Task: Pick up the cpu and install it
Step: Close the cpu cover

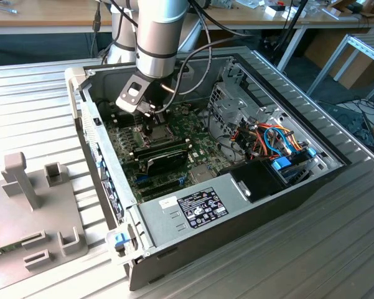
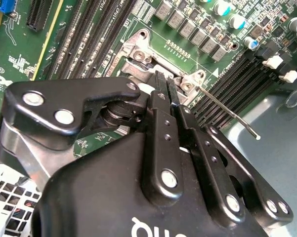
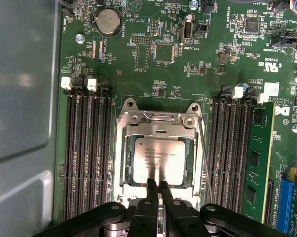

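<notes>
We observed the claw (image 3: 156,187) clenched on nothing, its tips at one edge of the cpu (image 3: 158,158), seated flat in the socket (image 3: 121,148) beneath.

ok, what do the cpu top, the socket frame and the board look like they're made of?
cpu: pale silver-grey metal top with a matte, slightly brushed finish and a soft glare; probably plated metal.
socket frame: bare, brighter silver sheet metal with bent edges and screw points; likely stamped steel.
motherboard: green laminate with a semi-gloss coating; fine traces and white print show on it.
</notes>
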`<control>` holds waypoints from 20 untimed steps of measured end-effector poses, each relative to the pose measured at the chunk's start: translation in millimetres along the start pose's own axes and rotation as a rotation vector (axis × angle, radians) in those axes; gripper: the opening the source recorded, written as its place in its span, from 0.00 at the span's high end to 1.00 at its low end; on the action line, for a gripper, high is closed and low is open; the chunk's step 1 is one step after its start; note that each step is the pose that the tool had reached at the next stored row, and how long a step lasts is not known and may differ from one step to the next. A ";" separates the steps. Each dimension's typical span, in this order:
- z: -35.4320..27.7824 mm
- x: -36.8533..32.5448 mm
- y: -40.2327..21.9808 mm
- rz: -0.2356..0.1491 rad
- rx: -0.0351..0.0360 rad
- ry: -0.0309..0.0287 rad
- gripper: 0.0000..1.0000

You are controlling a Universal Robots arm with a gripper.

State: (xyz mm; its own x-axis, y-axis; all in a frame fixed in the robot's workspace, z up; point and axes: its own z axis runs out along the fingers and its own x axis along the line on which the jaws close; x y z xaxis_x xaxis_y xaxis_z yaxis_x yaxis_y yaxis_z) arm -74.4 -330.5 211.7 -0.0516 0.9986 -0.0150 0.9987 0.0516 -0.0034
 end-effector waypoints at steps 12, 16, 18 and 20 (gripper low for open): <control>4.7 0.1 -0.6 0.000 -0.0002 0.0002 0.84; 5.2 0.1 -0.6 0.000 -0.0001 0.0001 0.84; 5.2 0.1 -0.6 0.000 0.0000 0.0001 0.84; 5.5 0.1 -0.6 0.000 -0.0001 0.0001 0.84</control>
State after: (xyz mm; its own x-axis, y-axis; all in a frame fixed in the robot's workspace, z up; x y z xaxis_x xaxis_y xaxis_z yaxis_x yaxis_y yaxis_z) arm -75.0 -330.5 206.3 -0.0516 0.9986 -0.0149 0.9987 0.0516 -0.0033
